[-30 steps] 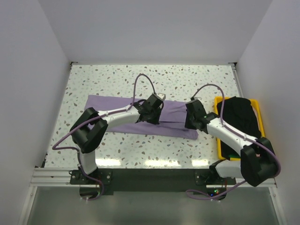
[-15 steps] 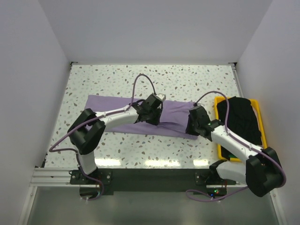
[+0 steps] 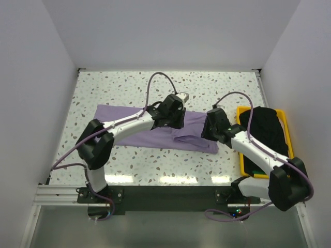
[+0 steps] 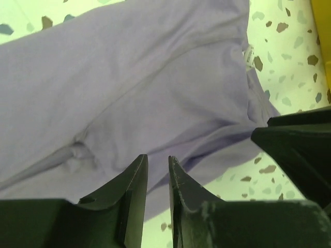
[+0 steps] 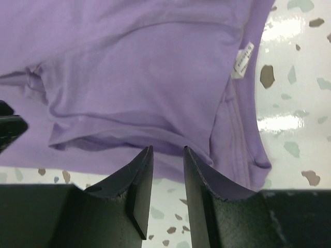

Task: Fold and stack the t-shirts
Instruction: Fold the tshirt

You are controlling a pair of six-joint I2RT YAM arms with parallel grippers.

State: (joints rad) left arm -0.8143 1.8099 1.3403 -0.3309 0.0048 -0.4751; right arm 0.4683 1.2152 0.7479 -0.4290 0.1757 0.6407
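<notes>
The lavender t-shirt [image 3: 192, 124] lies as a long strip across the middle of the table, with a rumpled fold at its right end. Its cloth [image 4: 155, 77] fills the left wrist view, the small neck label [image 5: 242, 60] showing near its right edge. My left gripper [image 3: 176, 121] [image 4: 158, 160] hovers over the shirt's middle, narrowly open, nothing between its fingers. My right gripper [image 3: 208, 135] [image 5: 168, 150] is over the shirt's near right edge, also narrowly open and empty. The black t-shirt [image 3: 264, 129] sits bunched in the yellow bin.
The yellow bin [image 3: 242, 164] stands at the right edge of the speckled table [image 3: 129, 88]. White walls close in the back and both sides. The right gripper's dark body [image 4: 300, 150] shows in the left wrist view.
Both grippers have risen and shifted toward the back of the table. The shirt's right end now lies with a fresh fold and ridge where the right gripper was.
</notes>
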